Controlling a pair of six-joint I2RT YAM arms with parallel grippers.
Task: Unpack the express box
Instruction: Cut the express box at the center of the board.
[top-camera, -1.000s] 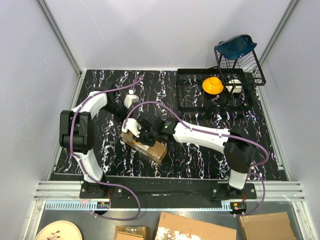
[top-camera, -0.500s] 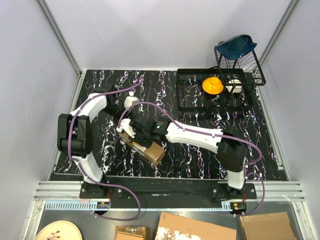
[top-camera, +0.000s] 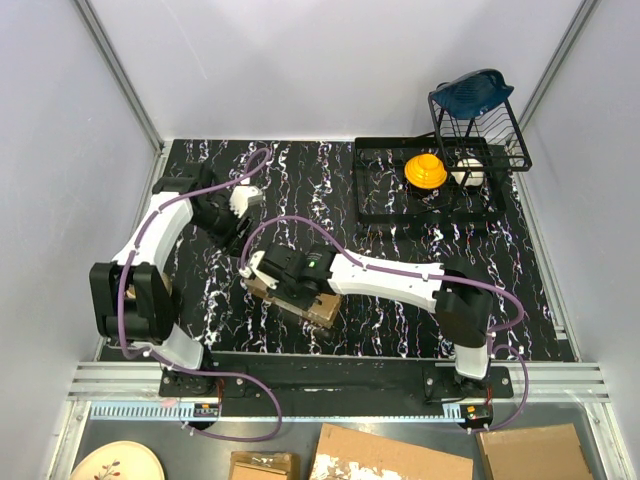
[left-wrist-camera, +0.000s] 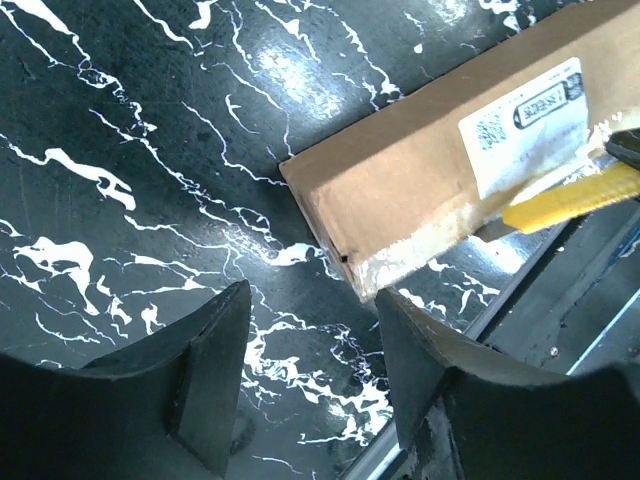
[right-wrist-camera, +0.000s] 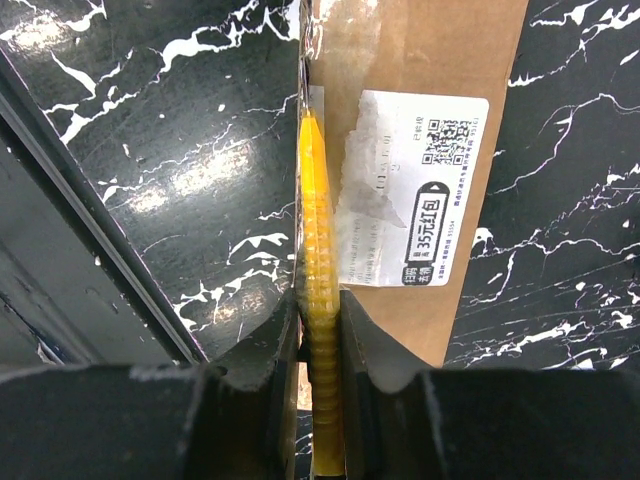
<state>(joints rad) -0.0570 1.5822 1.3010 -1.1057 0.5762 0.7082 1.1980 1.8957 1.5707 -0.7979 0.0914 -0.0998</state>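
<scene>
The right hand (right-wrist-camera: 320, 325) clamps a yellow utility knife (right-wrist-camera: 315, 200) along the express box (right-wrist-camera: 420, 90); the left hand (left-wrist-camera: 308, 345), at eleven o'clock, gapes empty.

express box (right-wrist-camera: 400, 60): brown, white label (right-wrist-camera: 410, 190) | knife (right-wrist-camera: 318, 250): yellow | table (right-wrist-camera: 150, 130): black, white marble veining

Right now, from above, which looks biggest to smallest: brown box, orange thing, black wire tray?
1. black wire tray
2. express box, partly covered
3. orange thing
</scene>
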